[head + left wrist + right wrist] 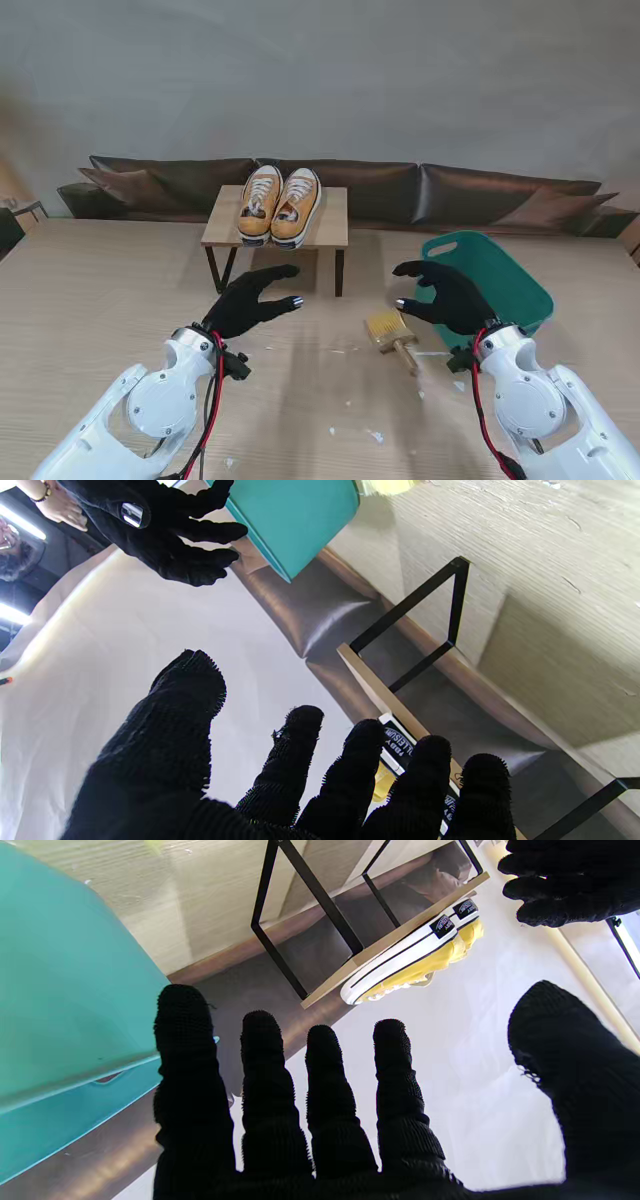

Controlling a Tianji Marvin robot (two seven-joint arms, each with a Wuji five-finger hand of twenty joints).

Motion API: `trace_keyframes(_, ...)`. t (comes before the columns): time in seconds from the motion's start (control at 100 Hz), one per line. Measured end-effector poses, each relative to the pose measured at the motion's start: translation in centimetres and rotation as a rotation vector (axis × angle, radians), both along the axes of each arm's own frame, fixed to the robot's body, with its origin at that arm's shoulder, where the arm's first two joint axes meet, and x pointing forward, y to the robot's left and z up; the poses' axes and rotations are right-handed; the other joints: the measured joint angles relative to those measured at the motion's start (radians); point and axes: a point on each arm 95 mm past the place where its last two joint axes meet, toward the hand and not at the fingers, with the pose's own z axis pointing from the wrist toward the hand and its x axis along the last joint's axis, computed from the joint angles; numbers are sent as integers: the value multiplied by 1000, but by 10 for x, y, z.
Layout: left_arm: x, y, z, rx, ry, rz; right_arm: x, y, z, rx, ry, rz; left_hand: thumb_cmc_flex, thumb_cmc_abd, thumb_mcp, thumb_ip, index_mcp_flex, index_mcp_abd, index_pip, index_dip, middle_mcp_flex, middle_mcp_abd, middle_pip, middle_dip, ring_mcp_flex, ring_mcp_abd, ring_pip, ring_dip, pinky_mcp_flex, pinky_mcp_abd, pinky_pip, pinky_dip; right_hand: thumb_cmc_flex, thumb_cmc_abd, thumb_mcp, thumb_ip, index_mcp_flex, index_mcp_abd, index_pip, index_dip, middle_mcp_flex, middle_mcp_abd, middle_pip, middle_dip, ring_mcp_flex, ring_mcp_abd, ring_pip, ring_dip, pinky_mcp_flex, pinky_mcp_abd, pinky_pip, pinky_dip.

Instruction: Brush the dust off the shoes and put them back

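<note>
Now: both hands spread, nothing held. Brush (392,338) handle to be gripped by right hand (447,296); sneakers (279,206) untouched on stand (330,226); left hand (248,300) kept clear.

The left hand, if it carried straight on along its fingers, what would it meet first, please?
Probably the right hand: the left hand, open, points across the front of the small wooden stand. Depth is unclear, so it might pass it by.

Shoes (279,206) on small rack (330,230); brush (392,337) (on table) betw. both empty robot hands.
</note>
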Motion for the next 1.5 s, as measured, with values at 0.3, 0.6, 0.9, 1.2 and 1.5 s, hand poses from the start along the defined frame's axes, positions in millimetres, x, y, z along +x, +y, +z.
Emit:
trace_keyframes(0.3, 1, -1, -1, 20, 9, 9, 0, -1, 0, 0, 1, -3, 0, 0, 0, 0, 0, 0, 0, 0, 0, 0, 0, 0, 0, 0, 0, 0, 0, 0, 0, 0, 0, 0, 0, 0, 0, 0, 0, 0, 0, 0, 0, 0, 0, 0, 0, 0, 0, 0, -1, 0)
trace_keyframes(0.6, 3, -1, 1, 133, -34, 10, 0, -1, -1, 6, 10, 4, 0, 0, 0, 0, 0, 0, 0, 0, 0, 0, 0, 0, 0, 0, 0, 0, 0, 0, 0, 0, 0, 0, 0, 0, 0, 0, 0, 0, 0, 0, 0, 0, 0, 0, 0, 0, 0, 0, -1, 0)
trace_keyframes(0.9, 6, 13, 48, 349, -61, -65, -1, 0, -4, 39, 19, 18, 0, -1, 38, 0, 0, 0, 0, 0, 1, 0, 3, 5, 2, 0, 25, 16, 28, 0, 3, 25, 0, 0, 0, 0, 0, 0, 0, 0, 0, 0, 0, 0, 0, 0, 0, 0, 0, 0, -1, 0)
trace_keyframes(1.2, 21, 45, 92, 508, -113, -59, -2, 2, -6, 52, 32, 27, -1, -20, 81, 0, 0, -11, 0, 0, 1, -1, 18, 52, 27, -1, 85, 66, 63, 0, 42, 85, 0, 1, 0, 0, 0, 0, 0, 0, 0, 0, 0, 0, 0, 0, 0, 0, 0, 0, -2, 0)
trace_keyframes(1.5, 47, 68, 113, 654, -168, -68, -2, 4, -9, 59, 51, 35, -27, -94, 222, 0, 0, -40, 0, -7, 1, -6, 73, 232, 54, -19, 318, 302, 103, -40, 158, 318, 0, 2, 0, 9, 0, 0, 0, 0, 0, 0, 0, 0, 0, 0, 0, 0, 0, 0, -3, 0)
